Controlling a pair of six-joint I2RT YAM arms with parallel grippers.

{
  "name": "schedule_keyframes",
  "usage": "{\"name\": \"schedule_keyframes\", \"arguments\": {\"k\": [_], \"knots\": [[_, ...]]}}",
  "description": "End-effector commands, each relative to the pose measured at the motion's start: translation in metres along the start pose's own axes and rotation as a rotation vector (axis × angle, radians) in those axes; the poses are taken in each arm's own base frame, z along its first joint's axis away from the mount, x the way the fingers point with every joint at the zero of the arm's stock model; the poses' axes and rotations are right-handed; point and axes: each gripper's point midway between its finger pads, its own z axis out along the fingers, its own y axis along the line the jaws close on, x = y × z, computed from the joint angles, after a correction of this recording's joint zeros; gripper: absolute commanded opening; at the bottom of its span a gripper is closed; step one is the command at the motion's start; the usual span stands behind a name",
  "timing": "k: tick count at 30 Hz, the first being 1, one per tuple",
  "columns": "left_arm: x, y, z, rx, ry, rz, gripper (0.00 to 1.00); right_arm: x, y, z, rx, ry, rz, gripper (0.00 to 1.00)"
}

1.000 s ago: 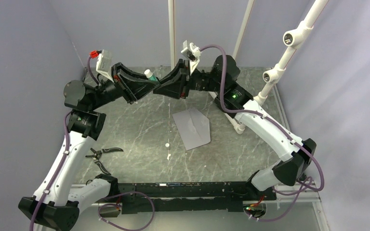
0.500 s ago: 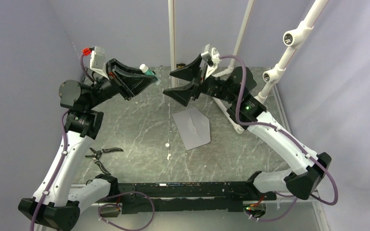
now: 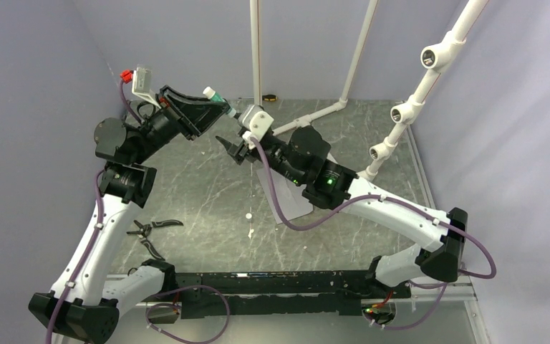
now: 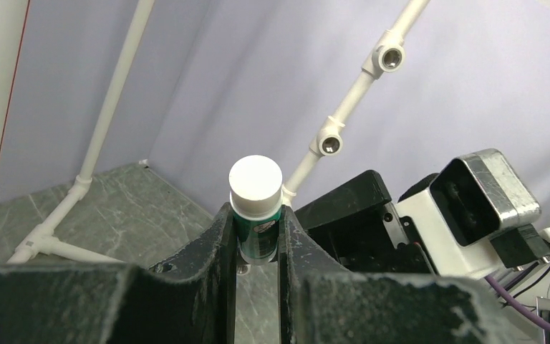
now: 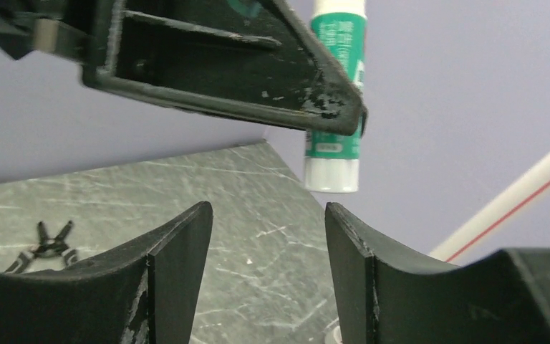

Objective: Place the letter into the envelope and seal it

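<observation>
Left gripper, raised over the far left of the table, pinches a green-and-white glue stick. I see my right gripper near the stick's white end, fingers spread. The envelope lies flat mid-table, partly under the right arm.

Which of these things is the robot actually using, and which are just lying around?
In use: glue stick, held in the left fingers.
Lying about: pliers; small white bits.
</observation>
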Motion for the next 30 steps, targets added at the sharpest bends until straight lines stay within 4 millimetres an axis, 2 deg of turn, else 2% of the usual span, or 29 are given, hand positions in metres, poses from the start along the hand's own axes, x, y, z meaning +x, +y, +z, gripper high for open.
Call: {"name": "schedule_keyframes", "arguments": {"k": [1, 3, 7, 9, 11, 17, 25, 27, 30], "knots": [[-0.009, -0.006, -0.003, -0.003, -0.036, 0.002, 0.02, -0.041, -0.04, -0.002, 0.177, -0.063, -0.05, 0.61], [-0.009, -0.005, -0.003, -0.009, -0.038, 0.0, 0.02, -0.04, -0.044, -0.002, 0.203, -0.057, -0.042, 0.6], [-0.008, -0.003, -0.004, -0.02, -0.035, 0.005, 0.03, -0.044, -0.049, -0.006, 0.233, -0.075, -0.029, 0.69], [-0.006, -0.002, -0.004, -0.021, -0.03, 0.005, 0.03, -0.047, -0.05, -0.007, 0.234, -0.086, -0.026, 0.71], [-0.005, 0.0, -0.003, -0.023, -0.026, 0.0, 0.02, -0.05, -0.05, -0.008, 0.232, -0.095, -0.022, 0.7], [-0.001, 0.0, -0.002, -0.013, -0.014, -0.008, 0.02, -0.053, -0.049, -0.004, 0.221, -0.093, -0.014, 0.58], [0.001, -0.001, -0.002, -0.001, 0.0, -0.002, 0.02, -0.056, -0.048, -0.001, 0.212, -0.092, 0.003, 0.57], [0.0, -0.002, -0.002, 0.004, 0.002, 0.0, 0.03, -0.055, -0.047, 0.001, 0.202, -0.085, 0.002, 0.51], [0.0, -0.004, -0.002, 0.013, 0.006, 0.007, 0.02, -0.054, -0.044, 0.003, 0.176, -0.071, 0.009, 0.27]]}}
